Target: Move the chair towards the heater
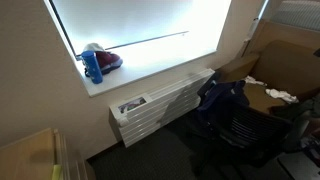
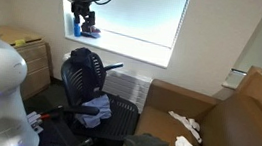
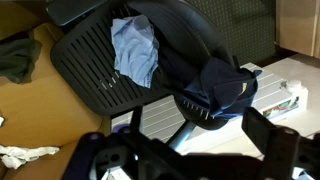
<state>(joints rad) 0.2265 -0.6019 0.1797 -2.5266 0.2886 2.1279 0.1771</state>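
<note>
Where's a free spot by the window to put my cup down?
The window sill is bare from the red thing beside the blue bottle to its far end above the heater. Crowded: that bottle corner, and the chair, draped with a dark garment.

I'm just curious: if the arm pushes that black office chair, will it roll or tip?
The office chair likely rolls or swivels rather than tips, though its wheels are hard to see. The dark blue garment draped over it looks floppy and could slip off.
</note>
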